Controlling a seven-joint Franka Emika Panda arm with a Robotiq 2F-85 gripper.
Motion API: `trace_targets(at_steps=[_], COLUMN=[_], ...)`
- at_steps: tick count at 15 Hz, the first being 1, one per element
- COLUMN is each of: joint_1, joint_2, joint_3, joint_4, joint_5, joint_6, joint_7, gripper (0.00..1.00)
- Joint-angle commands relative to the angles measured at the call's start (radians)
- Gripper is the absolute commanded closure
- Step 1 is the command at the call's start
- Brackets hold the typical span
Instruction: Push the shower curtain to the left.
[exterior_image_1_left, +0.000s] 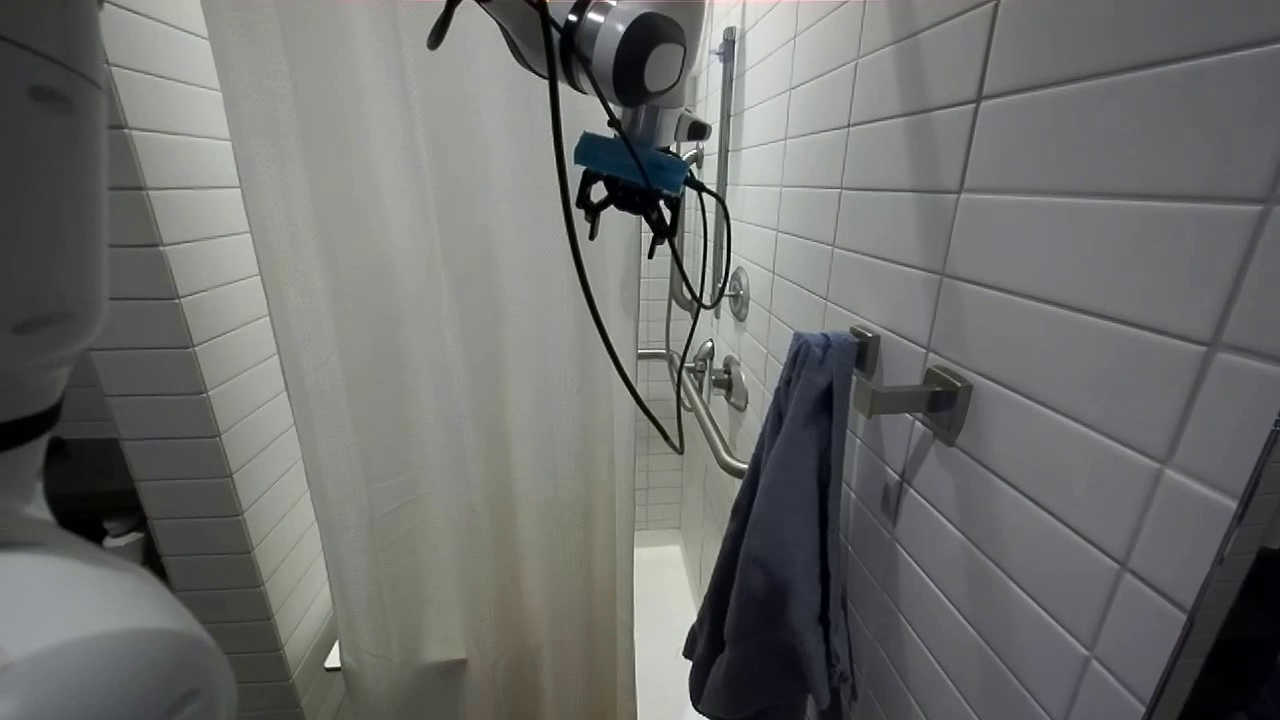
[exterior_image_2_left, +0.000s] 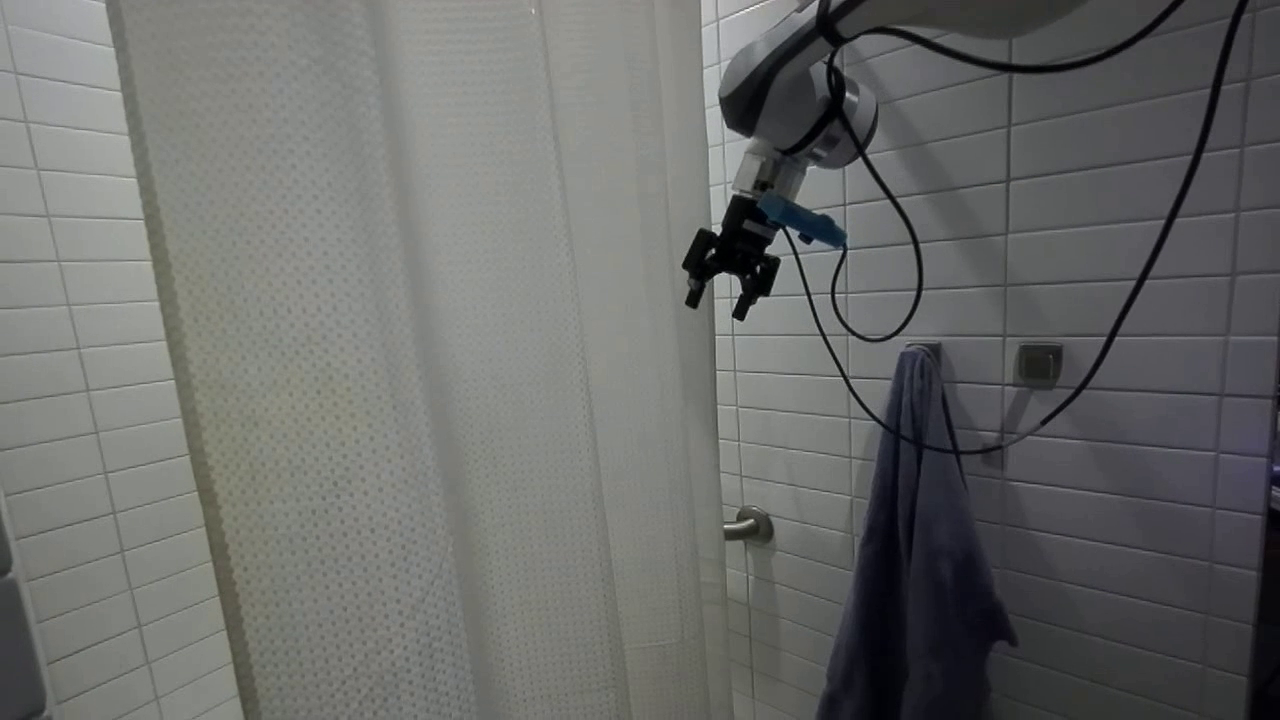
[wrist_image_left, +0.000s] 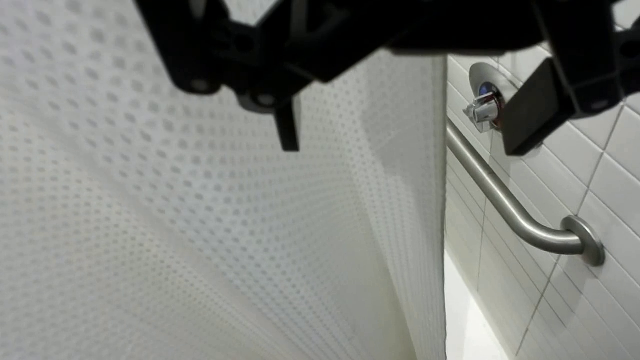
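Shower curtain (exterior_image_1_left: 430, 350): tall white sheet, filled left and centre of the frame in both exterior views, free edge around or right of centre. Presumably drawn across to keep spray in. Job looked barely begun (going by how much opening was covered).
Gripper (exterior_image_2_left: 716, 304): wide, jaws well apart, nothing pinched. Hung pointing down at the curtain's free edge, likely so one side could catch the fabric and drag it frame-left. Touching or just near: couldn't tell. In the wrist view the edge ran through the gap below the jaws, depth unclear.
Push: needed to go sideways to frame left, close to the edge; limp cloth would probably billow if hit too far in.
Blue block (exterior_image_2_left: 800, 218): sat on the wrist, maybe steadying the camera.
Cables (exterior_image_1_left: 566, 205): looped slack below the arm (exterior_image_1_left: 660, 65), probably for wrist travel; might snag.
Towel (exterior_image_1_left: 775, 530): blue-grey, lower right, hung off a hook (exterior_image_1_left: 866, 350) on the tiled wall (exterior_image_1_left: 1060, 250), presumably to dry.
Shower stall (exterior_image_1_left: 658, 490): nearest thing to a container. Grab bar (wrist_image_left: 497, 192), valve handle (wrist_image_left: 484, 111) and white floor (wrist_image_left: 470, 325) showed right of the curtain; the rest was hidden.
Pale thing (exterior_image_1_left: 125, 546): far left, in shadow; container or not, too dim to tell.
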Motion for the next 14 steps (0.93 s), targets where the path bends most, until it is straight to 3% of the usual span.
trace_targets(at_steps=[1,7,10,11,13,14], joint_1=[-0.029,-0.05,-0.071,-0.077,-0.094,-0.101], joint_2=[0.076,0.169,0.2,0.209,0.22,0.225], joint_3=[0.028,0.06,0.08,0.084,0.096,0.1], joint_4=[0.106,0.214,0.257,0.272,0.295,0.308], joint_5=[0.032,0.024,0.029,0.023,0.02,0.02], joint_6=[0.02,0.068,0.03,0.004,-0.067,-0.099], joint_7=[-0.013,-0.033,-0.047,-0.056,-0.092,-0.111], gripper=[0.0,0.0,0.0,0.25,0.31,0.4])
